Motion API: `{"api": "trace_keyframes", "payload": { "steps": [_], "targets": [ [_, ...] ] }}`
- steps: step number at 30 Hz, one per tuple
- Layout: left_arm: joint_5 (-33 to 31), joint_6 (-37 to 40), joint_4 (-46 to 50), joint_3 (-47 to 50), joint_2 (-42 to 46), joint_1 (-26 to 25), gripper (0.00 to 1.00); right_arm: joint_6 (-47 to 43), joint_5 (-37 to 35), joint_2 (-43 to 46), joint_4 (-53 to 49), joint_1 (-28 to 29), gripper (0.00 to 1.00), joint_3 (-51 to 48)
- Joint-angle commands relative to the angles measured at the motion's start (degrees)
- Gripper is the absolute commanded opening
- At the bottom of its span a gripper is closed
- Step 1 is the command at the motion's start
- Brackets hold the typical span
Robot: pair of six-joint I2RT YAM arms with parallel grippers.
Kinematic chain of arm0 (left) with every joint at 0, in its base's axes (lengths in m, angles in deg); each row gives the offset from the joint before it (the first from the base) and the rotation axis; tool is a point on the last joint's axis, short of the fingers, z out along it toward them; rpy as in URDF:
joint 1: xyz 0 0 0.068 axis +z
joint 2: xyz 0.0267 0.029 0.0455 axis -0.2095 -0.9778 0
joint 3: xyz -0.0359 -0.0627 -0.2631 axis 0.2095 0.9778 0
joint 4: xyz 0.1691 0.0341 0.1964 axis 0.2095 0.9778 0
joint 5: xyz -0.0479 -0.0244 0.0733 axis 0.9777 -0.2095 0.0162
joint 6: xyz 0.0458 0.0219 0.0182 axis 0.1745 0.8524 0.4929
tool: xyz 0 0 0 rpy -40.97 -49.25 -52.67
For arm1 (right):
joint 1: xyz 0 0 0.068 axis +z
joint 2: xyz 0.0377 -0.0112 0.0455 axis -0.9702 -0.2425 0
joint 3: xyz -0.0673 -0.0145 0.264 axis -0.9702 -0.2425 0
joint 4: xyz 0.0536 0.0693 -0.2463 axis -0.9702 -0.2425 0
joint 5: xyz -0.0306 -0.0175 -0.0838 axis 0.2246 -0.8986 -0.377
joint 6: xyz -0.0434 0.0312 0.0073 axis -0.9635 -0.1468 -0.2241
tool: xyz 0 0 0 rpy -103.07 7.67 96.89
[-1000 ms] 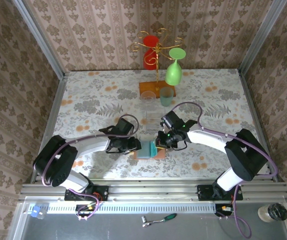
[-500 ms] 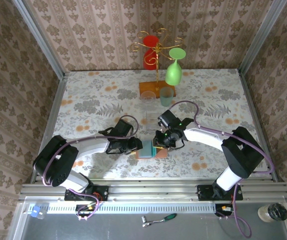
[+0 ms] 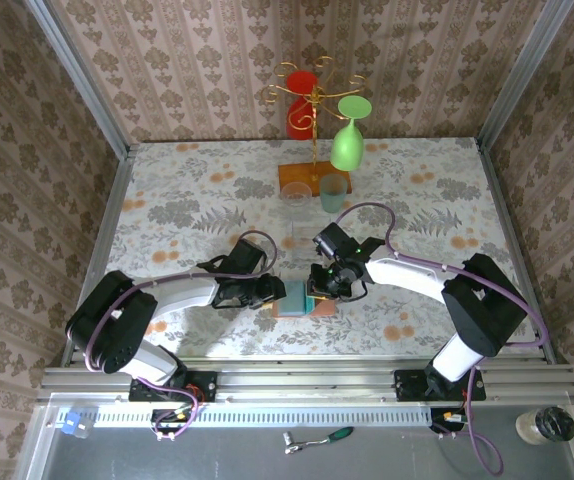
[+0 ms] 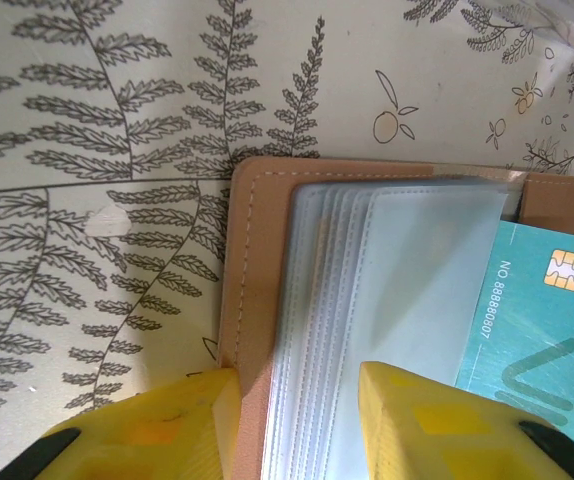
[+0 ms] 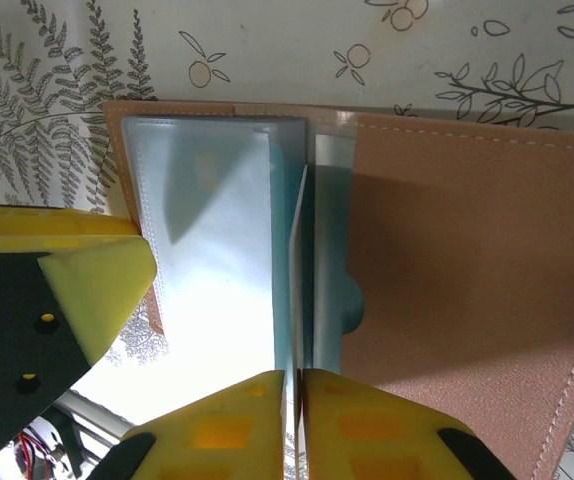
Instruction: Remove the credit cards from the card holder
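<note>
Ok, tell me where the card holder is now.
In the top view the card holder lies open on the table, front middle, between the left gripper and the right gripper.

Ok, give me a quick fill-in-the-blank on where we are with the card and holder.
1. The right gripper is shut on a ____ card.
2. The holder lies ____, its clear sleeves showing.
3. The card's face shows a gold ____.
Missing words: teal; open; chip.
</note>
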Motion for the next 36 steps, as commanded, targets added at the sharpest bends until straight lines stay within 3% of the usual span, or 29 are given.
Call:
{"api": "trace_keyframes", "payload": {
  "steps": [1, 14, 22, 25, 36],
  "targets": [
    [-0.17, -0.43, 2.39, 0.61, -0.48, -0.54, 0.38, 1.07, -1.80, 1.14, -1.60, 0.33, 0.11, -0.93],
    [-0.25, 0.10, 3.42, -0.66, -0.44, -0.57, 0.38, 1.17, -4.01, 3.84, -3.33, 0.37, 0.04, -1.14],
    [-0.87, 0.55, 3.78, -0.93, 1.23, -0.26, 0.39, -7.54, -3.96, 8.21, -5.28, -0.86, 0.03, 0.10],
    [-0.87, 0.71, 4.23, -0.93, 1.56, 0.19, 0.39, -17.63, -1.08, 7.75, -9.46, -1.29, 0.05, 3.11],
    [-1.40, 1.69, 6.09, -0.93, 3.58, 1.48, 0.39, -62.51, -9.14, 3.27, -28.51, -1.39, 0.05, 15.23]
  ]
}}
